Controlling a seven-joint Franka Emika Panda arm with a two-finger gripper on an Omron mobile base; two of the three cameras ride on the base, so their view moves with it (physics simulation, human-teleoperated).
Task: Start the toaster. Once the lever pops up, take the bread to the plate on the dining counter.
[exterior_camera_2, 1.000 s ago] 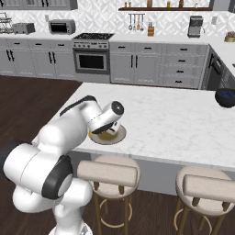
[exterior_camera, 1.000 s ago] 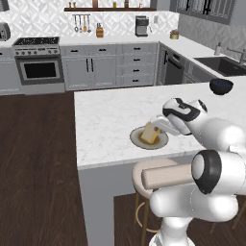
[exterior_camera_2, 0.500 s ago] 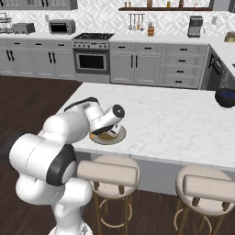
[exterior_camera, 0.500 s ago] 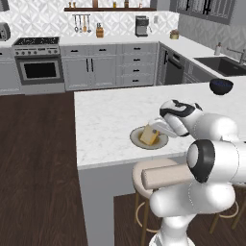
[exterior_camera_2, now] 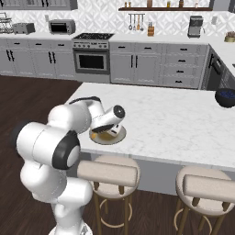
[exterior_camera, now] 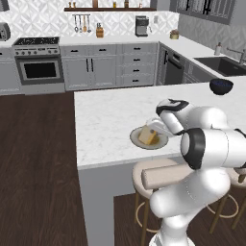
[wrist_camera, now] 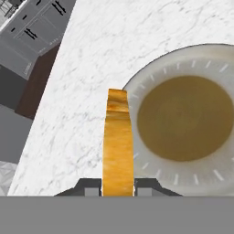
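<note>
Hand [wrist_camera: 118, 189] clenched on bread [wrist_camera: 118, 137] edge-on over plate [wrist_camera: 183, 114] rim; blue bowl [exterior_camera: 221, 86] well apart on table [exterior_camera: 105, 120]; stools [exterior_camera_2: 108, 172] below.

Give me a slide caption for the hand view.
Gripper shut on the bread, held edge-on over the plate rim on the dining counter.

A home kitchen: steel range oven [exterior_camera_2: 92, 58], grey panelled cabinets [exterior_camera_2: 140, 68], white marble island worktop [exterior_camera_2: 183, 124], round cushioned stools [exterior_camera_2: 204, 195], dark wood floor [exterior_camera: 33, 158].
</note>
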